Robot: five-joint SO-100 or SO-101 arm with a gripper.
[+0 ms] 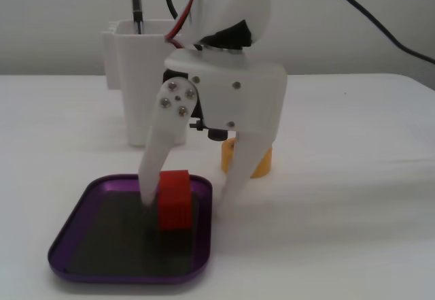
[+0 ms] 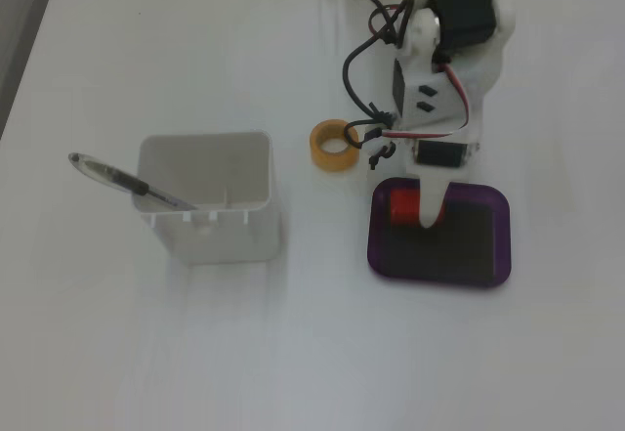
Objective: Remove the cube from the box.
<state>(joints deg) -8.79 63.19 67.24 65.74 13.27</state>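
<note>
With the red cube (image 1: 175, 200) standing on the dark floor of the purple tray (image 1: 81, 226), the task is barely begun: the gripper (image 1: 187, 198) straddles it with fingers partly open, holding nothing, so gripping and lifting out remain.

ribbed red plastic cube (image 1: 175, 200), glossy purple metallic box (image 1: 71, 234) with matt dark floor

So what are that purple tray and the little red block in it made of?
The tray looks like thin metal with a glossy purple coat: its low rim shines, while its dark floor is matte. The red block looks like matte plastic, uniformly coloured, with faint ribbing on its side. Neither can be confirmed by sight alone.
</note>
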